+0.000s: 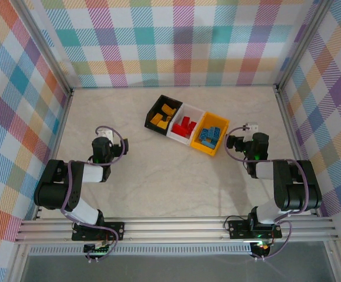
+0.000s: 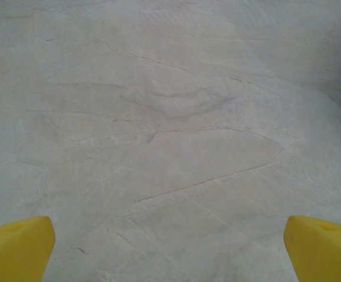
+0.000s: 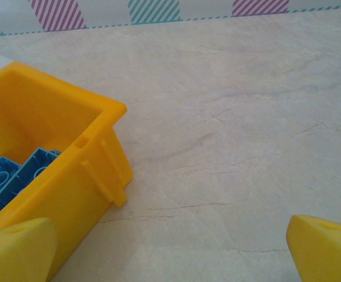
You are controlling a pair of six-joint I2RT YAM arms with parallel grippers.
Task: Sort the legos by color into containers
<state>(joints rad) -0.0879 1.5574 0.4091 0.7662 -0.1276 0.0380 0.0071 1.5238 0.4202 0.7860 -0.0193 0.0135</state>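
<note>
Yellow legos (image 1: 163, 115) in black bin (image 1: 151, 113); red legos (image 1: 185, 125), white bin (image 1: 191, 108); blue legos (image 1: 209, 135), yellow-orange bin (image 1: 224, 138).

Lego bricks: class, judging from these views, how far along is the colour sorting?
Done: yellow-orange bricks lie in the black bin, red bricks in the white bin, blue bricks in the yellow bin. In hand: nothing; the left pincer and right pincer are both open and empty. Left: seemingly nothing, as the table around the bins looks bare.
</note>
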